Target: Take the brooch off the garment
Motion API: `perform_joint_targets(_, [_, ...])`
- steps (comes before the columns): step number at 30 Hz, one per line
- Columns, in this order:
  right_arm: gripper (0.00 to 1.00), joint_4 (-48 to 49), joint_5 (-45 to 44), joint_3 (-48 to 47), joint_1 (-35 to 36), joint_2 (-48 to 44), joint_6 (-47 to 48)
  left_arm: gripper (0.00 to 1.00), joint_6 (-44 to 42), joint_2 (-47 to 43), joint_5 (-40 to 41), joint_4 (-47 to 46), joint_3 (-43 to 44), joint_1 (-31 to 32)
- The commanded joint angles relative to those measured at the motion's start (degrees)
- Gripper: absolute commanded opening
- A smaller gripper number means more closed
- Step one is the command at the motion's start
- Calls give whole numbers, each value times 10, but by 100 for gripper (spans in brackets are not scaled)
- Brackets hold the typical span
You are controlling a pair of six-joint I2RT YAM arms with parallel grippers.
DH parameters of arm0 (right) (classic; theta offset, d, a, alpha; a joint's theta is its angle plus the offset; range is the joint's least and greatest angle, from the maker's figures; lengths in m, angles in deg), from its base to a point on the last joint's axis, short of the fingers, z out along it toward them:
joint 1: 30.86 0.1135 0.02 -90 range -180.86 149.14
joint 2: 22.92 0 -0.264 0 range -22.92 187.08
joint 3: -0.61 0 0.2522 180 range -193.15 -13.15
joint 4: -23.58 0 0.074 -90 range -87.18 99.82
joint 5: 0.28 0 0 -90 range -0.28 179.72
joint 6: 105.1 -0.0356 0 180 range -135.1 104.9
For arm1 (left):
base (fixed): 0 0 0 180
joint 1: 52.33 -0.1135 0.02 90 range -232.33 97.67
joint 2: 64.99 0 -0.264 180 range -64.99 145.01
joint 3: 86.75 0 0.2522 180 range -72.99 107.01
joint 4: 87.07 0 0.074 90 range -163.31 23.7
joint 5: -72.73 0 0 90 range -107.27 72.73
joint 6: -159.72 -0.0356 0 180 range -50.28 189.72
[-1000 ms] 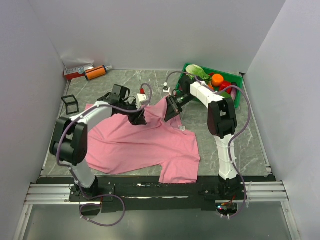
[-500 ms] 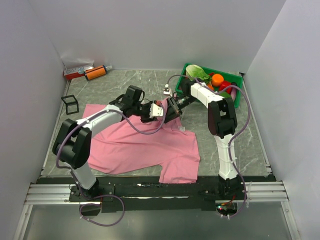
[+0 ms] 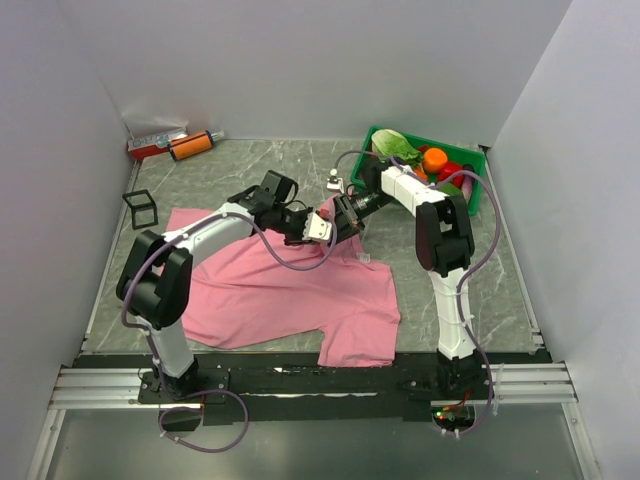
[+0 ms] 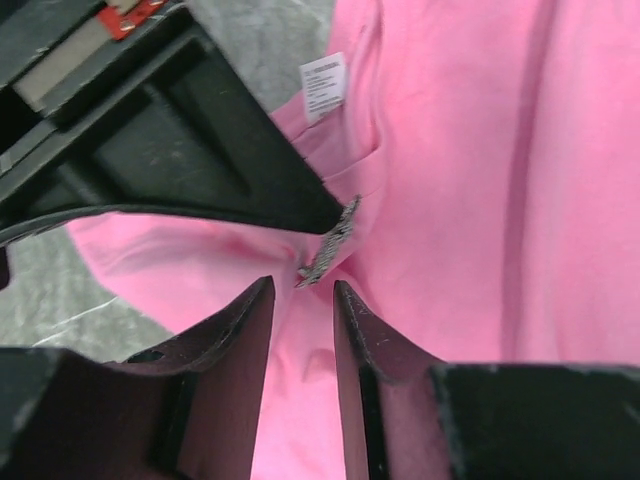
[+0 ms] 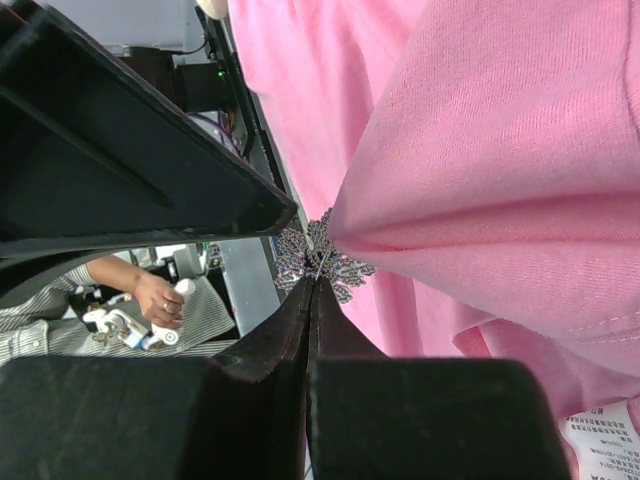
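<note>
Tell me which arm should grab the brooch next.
Left, probably. The left gripper is open, with the brooch just beyond its fingertips. The right gripper is shut right at the brooch, apparently gripping it.

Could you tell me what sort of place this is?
Probably a robotics lab test cell: two arms bolted to a rail, white walls boxing in the table, props like a T-shirt and a bin of vegetables.

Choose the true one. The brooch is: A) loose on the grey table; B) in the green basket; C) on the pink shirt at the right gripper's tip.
C: the brooch sits on the garment right at the shut tip of the right gripper, with the fingers of the left gripper apart just short of it.
</note>
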Motion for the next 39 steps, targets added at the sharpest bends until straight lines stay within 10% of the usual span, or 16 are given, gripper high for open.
perform_joint_targets(1, [0, -9, 19, -1, 4, 11, -4, 36, -52, 13, -51, 63, 40, 10])
perform_joint_targets(12, [0, -2, 1, 0, 4, 10, -14, 2, -61, 48, -66, 103, 79, 15])
perform_joint_targets(20, [35, 23, -99, 20, -30, -36, -12, 1, -25, 107, -41, 211, 174, 4])
perform_joint_targets(39, [46, 59, -257, 100, -33, -26, -37, 1, 87, 156, -19, 274, 196, -36])
